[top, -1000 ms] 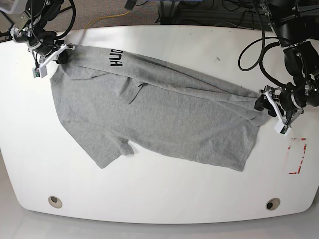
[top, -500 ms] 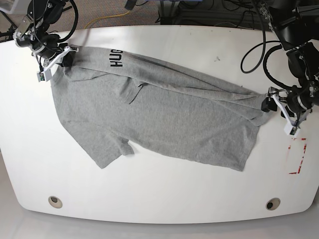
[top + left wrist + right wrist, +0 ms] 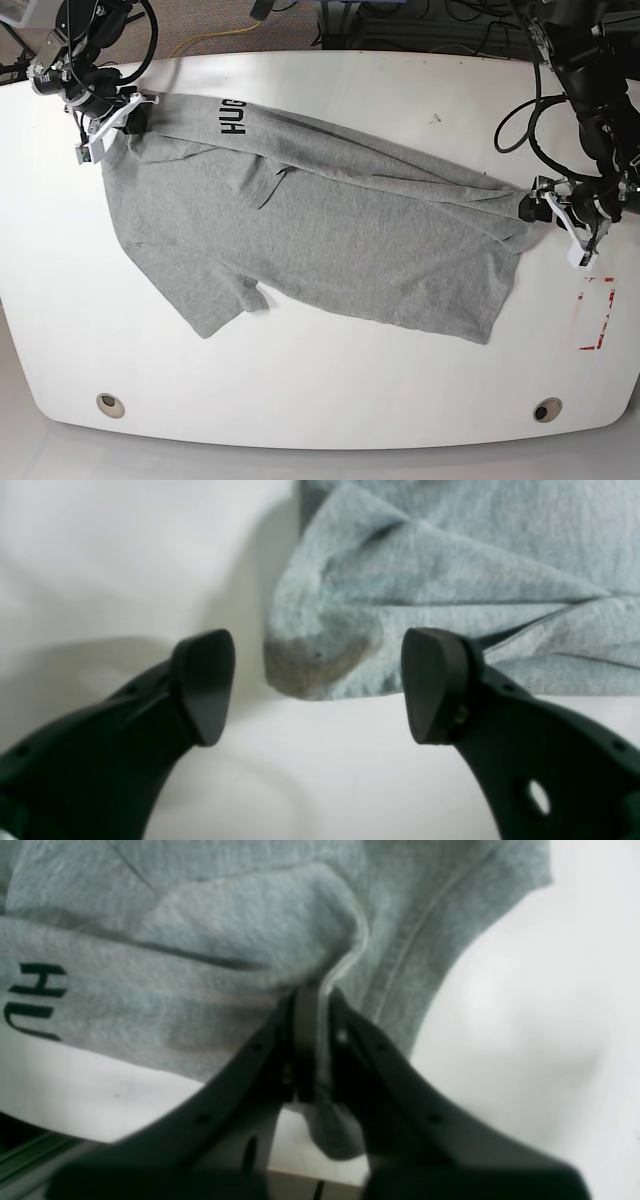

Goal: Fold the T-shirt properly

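The light grey T-shirt (image 3: 320,225) lies spread at a slant across the white table (image 3: 320,390), with its black lettering (image 3: 232,117) near the far left. In the right wrist view my right gripper (image 3: 311,1040) is shut on a bunched fold of the T-shirt (image 3: 210,940) beside the lettering (image 3: 35,1000); in the base view it (image 3: 125,118) sits at the shirt's far left corner. My left gripper (image 3: 318,687) stands open just off the shirt's right corner (image 3: 320,655), which rests on the table between the fingertips (image 3: 205,685). In the base view it (image 3: 548,208) is at the shirt's right end.
A red tape rectangle (image 3: 597,312) marks the table at the right edge. Two round holes (image 3: 111,404) (image 3: 547,409) sit near the front edge. Cables (image 3: 520,90) loop over the back right, beside my left arm.
My left gripper has opened, released the shirt's right corner and backed off to the right. The right gripper, still holding its fold, has shifted slightly right and nearer.
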